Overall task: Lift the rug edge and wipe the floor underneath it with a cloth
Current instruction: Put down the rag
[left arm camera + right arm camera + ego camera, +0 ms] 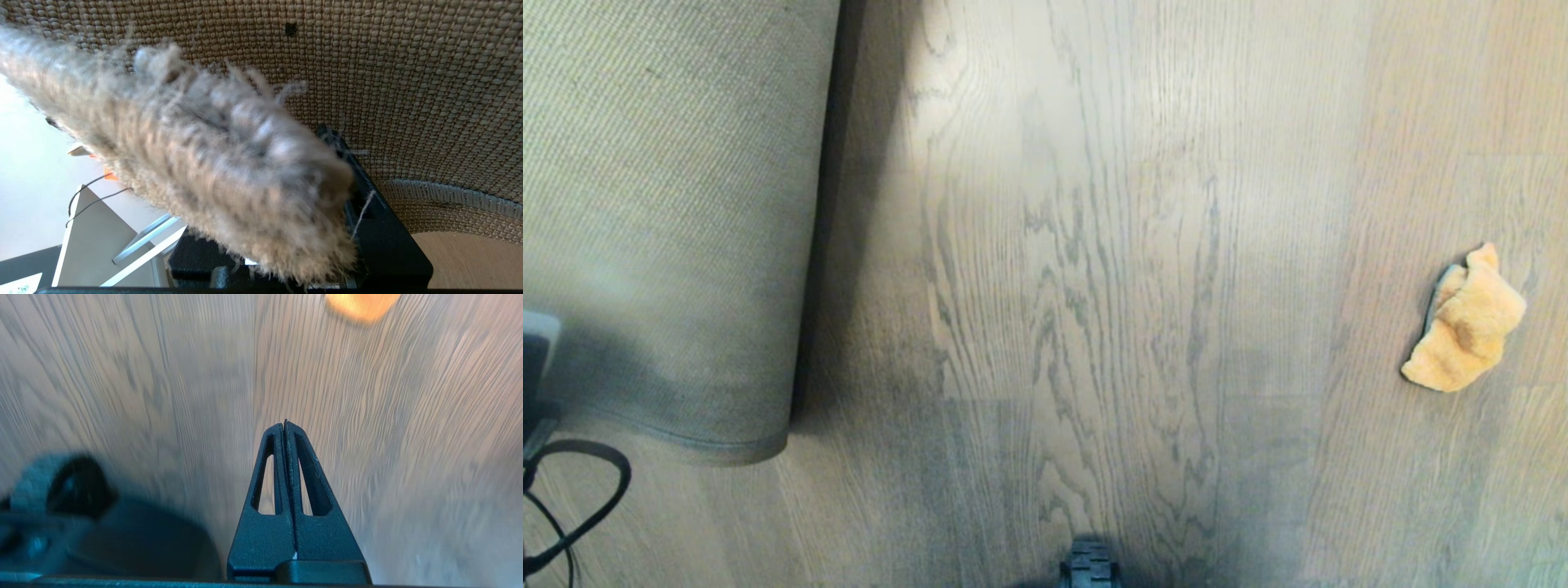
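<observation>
At the far left of the head view, a dark cable loops over the floor beside a bit of the robot's left arm. Just right of it the rug is folded back, its coarse beige woven backing turned up and its bound border curving round at the near end. The raised fold throws a dark shadow on the planks along its right side.

The left wrist view shows why it stands up: the left gripper is clamped on the rug edge, whose fuzzy grey pile bulges out over the black fingers, with the woven backing arching close behind and a strip of bare floor beyond it.

Across the middle lie grey-brown wood-grain planks with dark veining. A small black part of the robot shows at the bottom centre.

The right gripper, seen from its own wrist camera, hangs above the planks with its two black fingers pressed together, holding nothing.

Far right, the orange-tan fluffy cloth lies crumpled on the floor, well apart from the rug, a greyish strip of its reverse side showing at its left.
</observation>
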Controlling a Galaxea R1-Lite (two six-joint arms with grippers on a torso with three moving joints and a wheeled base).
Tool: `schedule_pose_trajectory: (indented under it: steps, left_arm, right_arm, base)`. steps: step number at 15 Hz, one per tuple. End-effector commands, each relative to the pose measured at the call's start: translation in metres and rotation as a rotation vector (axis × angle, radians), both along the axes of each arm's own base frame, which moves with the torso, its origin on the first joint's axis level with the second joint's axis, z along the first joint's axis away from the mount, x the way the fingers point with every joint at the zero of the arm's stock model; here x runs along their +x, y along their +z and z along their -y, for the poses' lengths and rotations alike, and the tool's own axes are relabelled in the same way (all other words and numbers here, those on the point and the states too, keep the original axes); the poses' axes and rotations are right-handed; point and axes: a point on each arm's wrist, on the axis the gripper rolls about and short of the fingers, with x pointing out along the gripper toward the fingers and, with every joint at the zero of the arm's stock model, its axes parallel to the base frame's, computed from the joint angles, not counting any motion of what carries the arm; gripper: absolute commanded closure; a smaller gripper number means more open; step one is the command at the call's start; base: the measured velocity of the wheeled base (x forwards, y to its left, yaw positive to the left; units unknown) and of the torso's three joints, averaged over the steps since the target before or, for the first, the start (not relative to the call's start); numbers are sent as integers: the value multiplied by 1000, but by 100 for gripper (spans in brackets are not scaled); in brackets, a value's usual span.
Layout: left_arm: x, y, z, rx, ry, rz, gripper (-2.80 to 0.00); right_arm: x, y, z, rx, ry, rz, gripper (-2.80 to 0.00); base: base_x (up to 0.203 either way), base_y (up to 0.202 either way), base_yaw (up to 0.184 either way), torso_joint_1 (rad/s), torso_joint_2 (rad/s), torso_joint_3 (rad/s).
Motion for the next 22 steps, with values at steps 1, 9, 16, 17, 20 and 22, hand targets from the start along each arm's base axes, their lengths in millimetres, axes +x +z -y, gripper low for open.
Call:
schedule_pose_trajectory:
  steps: [1, 9, 16, 17, 20, 22]
  left_arm:
    - [-1, 4, 0, 12, 2, 39, 0]
    - [-1, 3, 7, 13, -41, 38, 0]
    - [0, 2, 9, 6, -62, 38, 0]
    - [1, 3, 10, 5, -75, 42, 0]
    - [5, 1, 22, -37, -161, 74, 0]
    - [6, 0, 24, -55, -176, 87, 0]
  right_arm:
    - [-11, -2, 0, 26, -5, 138, 0]
    - [-11, -2, 0, 66, -11, 141, 0]
    - [-11, -2, 0, 66, -12, 141, 0]
    - [-11, -2, 0, 66, -11, 141, 0]
    - [-11, -2, 0, 66, -12, 141, 0]
    - [-11, -2, 0, 66, -11, 141, 0]
  base:
    - [0, 0, 0, 0, 0, 0]
    - [0, 0, 0, 0, 0, 0]
    - [0, 0, 0, 0, 0, 0]
    - [0, 0, 0, 0, 0, 0]
    - [0, 0, 0, 0, 0, 0]
    - [0, 0, 0, 0, 0, 0]
